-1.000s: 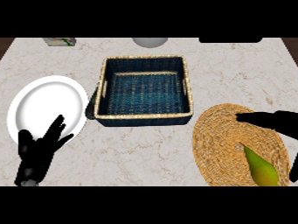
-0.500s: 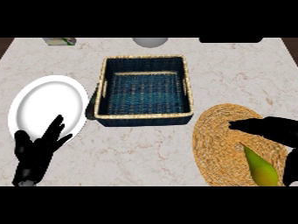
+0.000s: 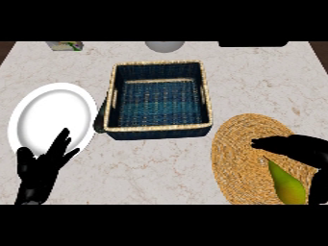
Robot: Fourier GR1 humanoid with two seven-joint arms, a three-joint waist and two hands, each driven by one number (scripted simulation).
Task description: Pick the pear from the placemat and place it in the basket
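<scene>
The right hand (image 3: 309, 151) is over the right side of the round woven straw placemat (image 3: 241, 153). It is open: its fingers (image 3: 266, 143) stretch out straight towards the view's left, and its thumb (image 3: 321, 186) points down towards the lower edge. Nothing is grasped.

The yellow-green pear (image 3: 287, 186) lies on the placemat in the span between those fingers and the thumb, with its narrow end pointing up towards the fingers. Whether the hand touches the fruit cannot be told.

The placemat rests on the pale marbled counter (image 3: 159, 166). To its upper left, near but apart from it, stands the rectangular dark blue woven basket with a straw-coloured rim (image 3: 157, 128), which holds nothing.

Left of the basket, just beside it, lies a round white plate (image 3: 49, 113). The left hand (image 3: 44, 169) rests at the lower left, open with its fingers up, their tips overlapping the plate's lower edge.
</scene>
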